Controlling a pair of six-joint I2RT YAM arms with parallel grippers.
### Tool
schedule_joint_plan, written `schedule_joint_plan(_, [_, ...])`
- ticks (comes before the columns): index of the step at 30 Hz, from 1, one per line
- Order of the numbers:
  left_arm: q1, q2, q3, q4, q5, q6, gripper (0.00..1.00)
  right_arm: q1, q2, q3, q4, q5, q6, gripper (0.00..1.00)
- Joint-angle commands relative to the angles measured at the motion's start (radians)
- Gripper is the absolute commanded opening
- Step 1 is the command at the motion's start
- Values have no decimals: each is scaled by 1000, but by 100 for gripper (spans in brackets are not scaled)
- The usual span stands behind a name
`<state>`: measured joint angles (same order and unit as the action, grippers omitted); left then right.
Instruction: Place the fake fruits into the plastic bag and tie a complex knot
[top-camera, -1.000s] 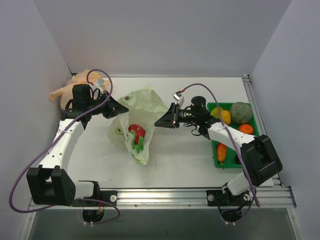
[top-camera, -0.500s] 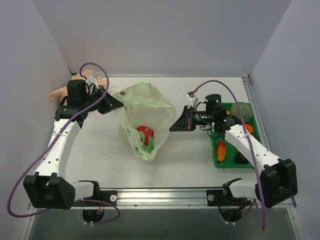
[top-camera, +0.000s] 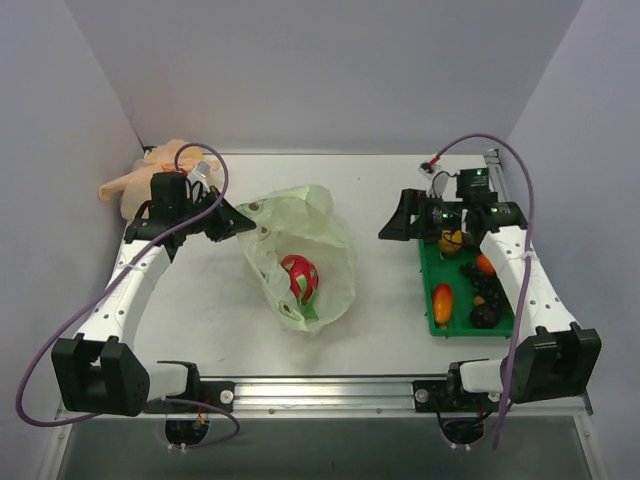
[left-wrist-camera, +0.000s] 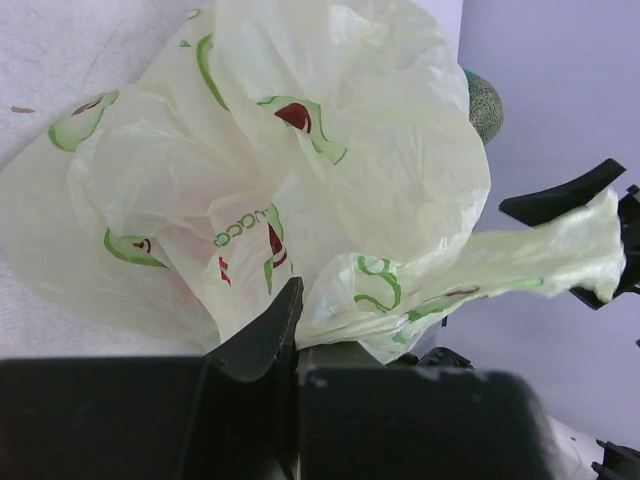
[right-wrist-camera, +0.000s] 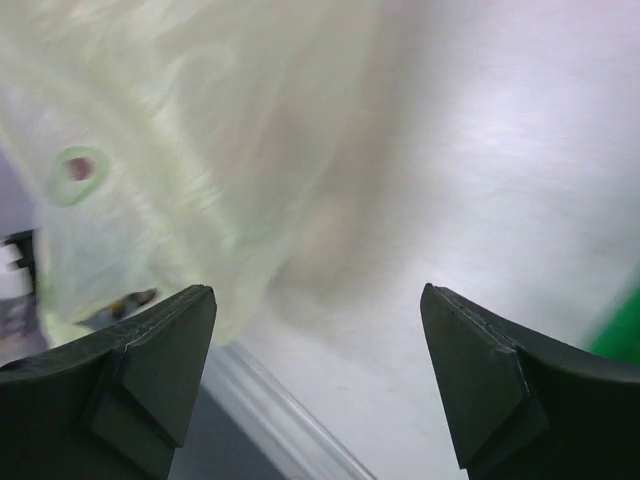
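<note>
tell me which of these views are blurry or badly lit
right wrist: the bag is smeared and soft, while the fingers are crisp; left wrist: the bag's print is sharp, but the claw in front is a dark, featureless mass; top external: evenly lit and sharp, with only faint shadows

One table (top-camera: 380, 320). Two robot arms: one left arm (top-camera: 120, 290) and one right arm (top-camera: 522, 285). Two purple cables, one per arm: a left cable (top-camera: 40, 360) and a right cable (top-camera: 527, 210).

Two bags: one green bag (top-camera: 300, 235) and one peach bag (top-camera: 130, 177).

One green tray (top-camera: 432, 326).

Fruits: one dragon fruit (top-camera: 298, 275); one yellow fruit (top-camera: 451, 240); one orange (top-camera: 485, 264); one orange-red oval fruit (top-camera: 442, 300); dark fruits (top-camera: 485, 316), at least two, too clumped to count surely. One netted green fruit (left-wrist-camera: 486, 100) shows only in the left wrist view.
</note>
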<state>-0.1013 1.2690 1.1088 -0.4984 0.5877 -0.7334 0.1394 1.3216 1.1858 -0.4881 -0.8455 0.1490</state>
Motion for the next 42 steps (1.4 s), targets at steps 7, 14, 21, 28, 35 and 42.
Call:
schedule_joint_plan(7, [-11, -8, 25, 92, 18, -18, 5, -181, -44, 91, -412, 434, -334, 84])
schedule_joint_plan(14, [-9, -22, 13, 92, 17, -17, 4, -227, -65, -83, -544, 490, -322, 72])
schedule_joint_plan(21, [-14, -20, 2, 106, 11, -24, 5, -230, 99, -58, -570, 540, -332, 70])
schedule_joint_plan(28, [-14, -17, -3, 109, 1, -20, 5, -235, 223, -92, -508, 588, -307, 65])
schedule_joint_plan(35, [-14, -10, -13, 123, 4, -21, 5, -244, 281, -118, -429, 638, -267, 56])
schedule_joint_plan(42, [-12, -2, -18, 139, 8, -32, 5, -254, 366, -115, -386, 622, -238, 55])
